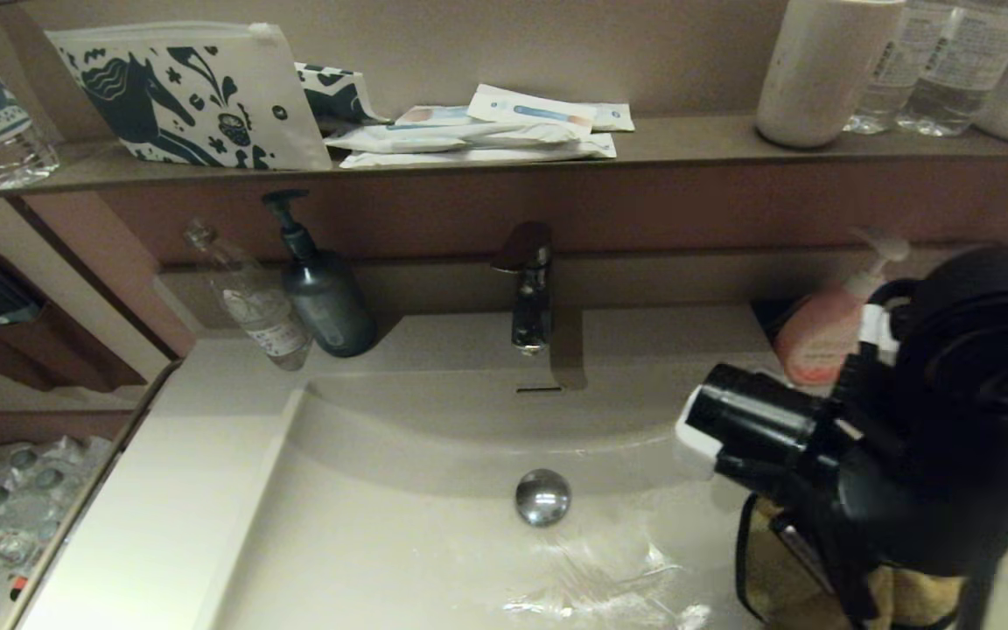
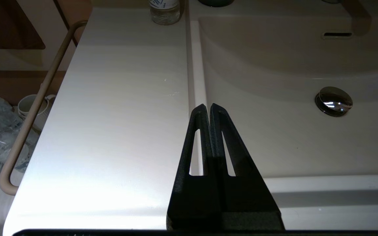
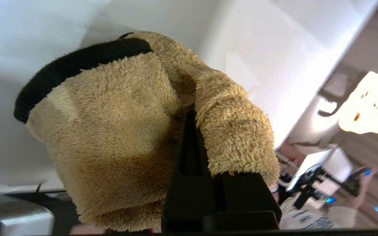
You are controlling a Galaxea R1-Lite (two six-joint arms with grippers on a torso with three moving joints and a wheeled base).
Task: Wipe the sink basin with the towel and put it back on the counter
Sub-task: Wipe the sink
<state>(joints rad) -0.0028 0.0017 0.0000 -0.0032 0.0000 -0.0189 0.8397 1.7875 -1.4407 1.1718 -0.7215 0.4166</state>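
My right gripper (image 3: 194, 118) is shut on the towel (image 3: 110, 131), a fluffy mustard-yellow cloth with black edging that bunches around both fingers and hides their tips. In the head view the towel (image 1: 766, 569) hangs under the right wrist over the front right of the sink basin (image 1: 399, 525), right of the chrome drain plug (image 1: 542, 497). I cannot tell whether it touches the basin. My left gripper (image 2: 207, 106) is shut and holds nothing, parked above the seam between the left counter (image 2: 110, 114) and the basin (image 2: 290, 137).
The tap (image 1: 528, 289) stands behind the overflow slot (image 1: 539, 389). A dark pump bottle (image 1: 325, 293) and a clear bottle (image 1: 255, 302) stand at the back left, a pink soap bottle (image 1: 819, 337) at the back right. Wet streaks (image 1: 600, 577) lie near the plug. A rail (image 2: 31, 111) runs along the counter's left edge.
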